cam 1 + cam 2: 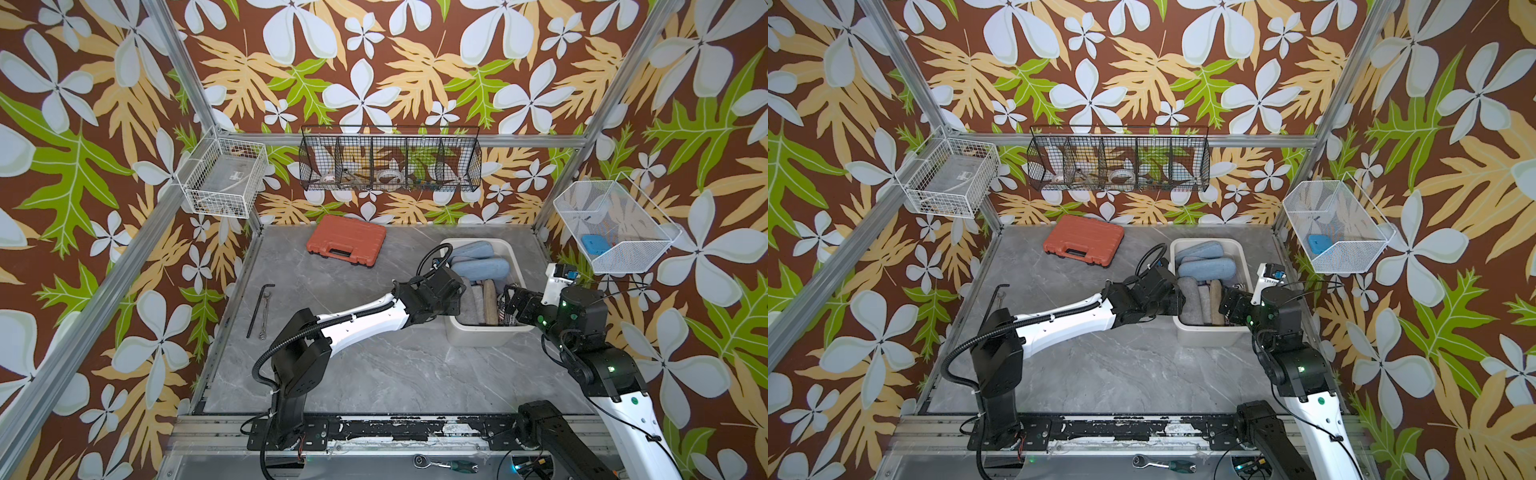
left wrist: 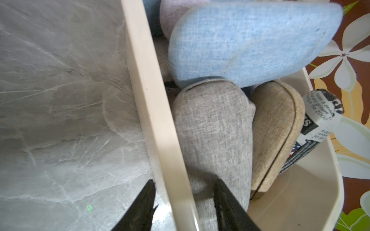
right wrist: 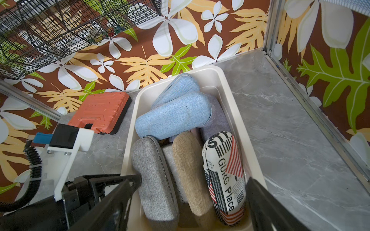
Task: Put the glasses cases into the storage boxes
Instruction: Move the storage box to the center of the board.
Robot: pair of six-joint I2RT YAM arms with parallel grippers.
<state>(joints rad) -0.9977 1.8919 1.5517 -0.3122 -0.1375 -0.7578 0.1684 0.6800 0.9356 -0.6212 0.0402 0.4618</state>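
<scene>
Seemingly, the left claw pinched the storage box wall; the right claw hung spread wide, empty, above the glasses cases.

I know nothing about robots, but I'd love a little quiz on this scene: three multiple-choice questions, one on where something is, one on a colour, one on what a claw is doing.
1. Where is the orange toolcase?
A) on the table, apart from the cream tub
B) inside that tub
C) in a wire basket

2. What colour are the two cases lying uppermost in the tub?
A) pink
B) blue
C) green

3. How is the right claw?
A) shut on a case
B) resting on the toolcase
C) open above the tub

Answers:
1 A, it lies flat on the grey table near the back wall.
2 B, both are light blue fabric.
3 C, its jaws stand wide apart over the cases, gripping nothing.
</scene>
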